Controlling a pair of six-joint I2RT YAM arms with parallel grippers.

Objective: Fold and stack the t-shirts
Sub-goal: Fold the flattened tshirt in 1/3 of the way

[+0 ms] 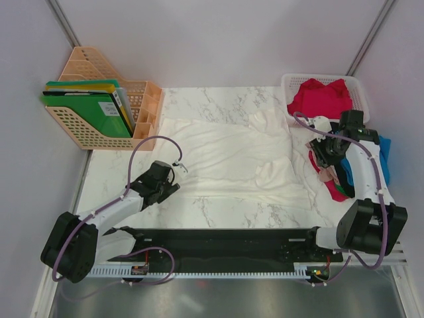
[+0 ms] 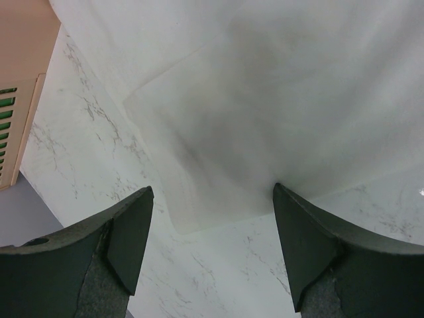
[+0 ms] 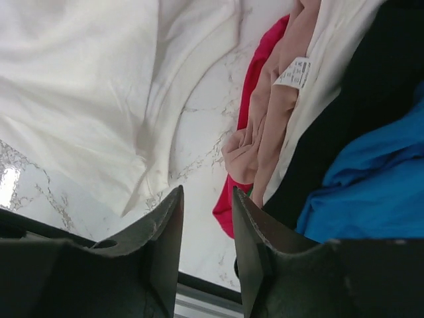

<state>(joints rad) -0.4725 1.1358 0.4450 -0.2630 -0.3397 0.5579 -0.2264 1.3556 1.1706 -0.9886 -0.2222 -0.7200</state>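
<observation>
Left gripper [image 2: 212, 195] wide apart over white t-shirt [image 1: 225, 156]; right gripper [image 3: 207, 199] narrowly apart, empty. Risk: right snags 2 heaped shirts [image 3: 262, 132] (beige, red).

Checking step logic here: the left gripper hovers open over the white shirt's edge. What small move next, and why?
Probably lower the left gripper and close on the near corner of the white t-shirt: its jaws stand wide and empty just above that corner, and the shirt lies spread out, not yet folded.
</observation>
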